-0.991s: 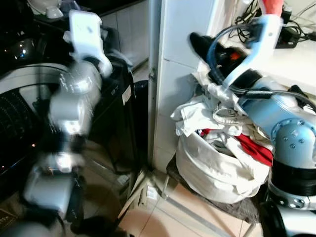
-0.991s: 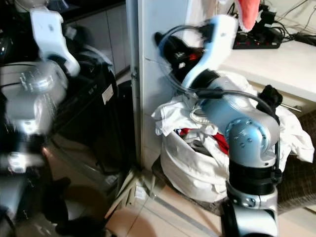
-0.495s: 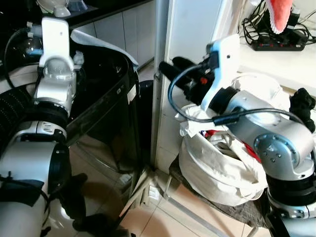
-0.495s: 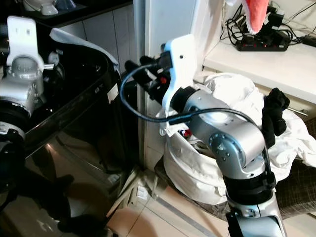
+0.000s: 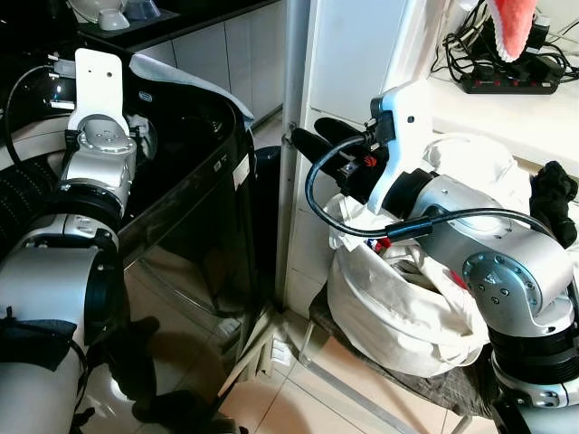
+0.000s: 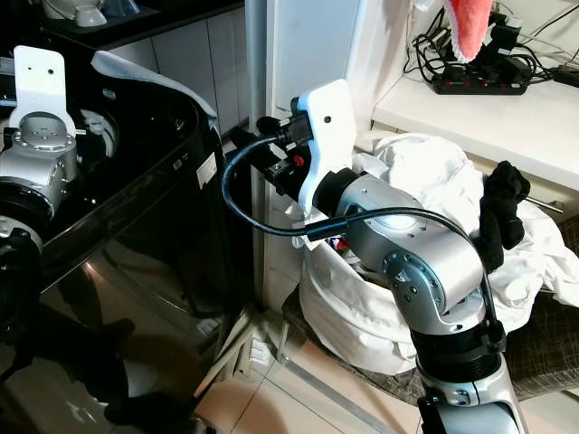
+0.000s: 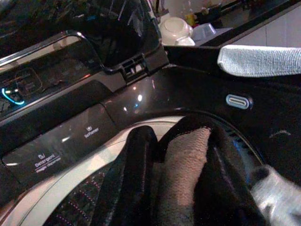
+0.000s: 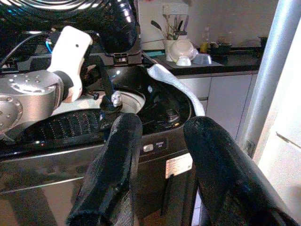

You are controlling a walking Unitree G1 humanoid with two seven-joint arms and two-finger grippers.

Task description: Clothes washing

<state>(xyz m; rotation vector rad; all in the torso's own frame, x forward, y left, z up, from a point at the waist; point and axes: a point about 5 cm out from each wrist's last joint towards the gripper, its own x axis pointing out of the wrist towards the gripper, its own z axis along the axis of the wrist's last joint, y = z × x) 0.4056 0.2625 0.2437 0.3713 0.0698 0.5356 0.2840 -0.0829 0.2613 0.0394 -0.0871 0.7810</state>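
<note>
A black top-loading washing machine (image 5: 194, 172) stands on the left, lid up, its drum (image 8: 127, 101) open. My left arm (image 5: 99, 136) reaches over the rim. Above the drum, the left gripper (image 7: 162, 136) holds a dark and beige knitted cloth between its fingers (image 7: 136, 165). A white laundry bag (image 5: 398, 307) on the right is heaped with white clothes (image 6: 434, 172), a red garment (image 5: 380, 242) and a black one (image 6: 502, 203). My right gripper (image 5: 317, 136) is open and empty between bag and washer, pointing at the washer, its fingers (image 8: 113, 169) wide apart.
A grey cloth (image 5: 181, 77) lies over the washer's back corner. A metal post (image 5: 291, 136) and white cabinet (image 5: 348, 63) stand between washer and bag. A power strip (image 5: 507, 83) sits on the white counter, a pink cloth (image 5: 511, 27) hangs above, and bowls (image 5: 113, 16) rest behind the washer.
My right arm has moved only a little, gripper empty. My left arm has settled over the drum after a blurred move. The camera shifted early on.
</note>
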